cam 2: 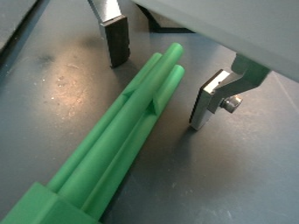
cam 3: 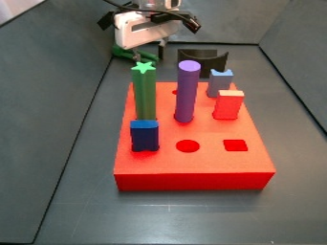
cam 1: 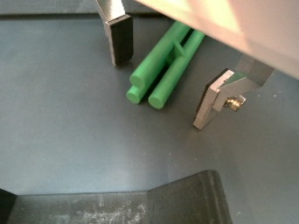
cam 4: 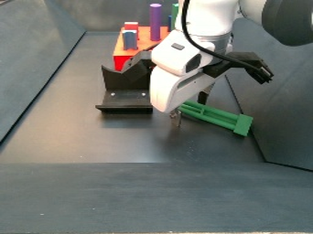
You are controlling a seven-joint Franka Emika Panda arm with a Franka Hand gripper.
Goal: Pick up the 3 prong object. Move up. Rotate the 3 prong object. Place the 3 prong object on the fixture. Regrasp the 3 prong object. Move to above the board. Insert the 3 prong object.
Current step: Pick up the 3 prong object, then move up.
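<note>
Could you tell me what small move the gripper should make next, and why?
Probably close the fingers. In both wrist views the gripper is low over the floor, jaws open, with the 3 prong object lying between the fingers, untouched on either side.

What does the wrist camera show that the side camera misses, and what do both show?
Only a wrist view shows the gap: the end effector is open, its fingers standing either side of the 3 prong object, not touching it, with the bar lying flat on the floor. Only a side view shows the red board with its purple cylinder and star-topped post. Both show the end effector low at the floor; the green bar is visible in that side view.
</note>
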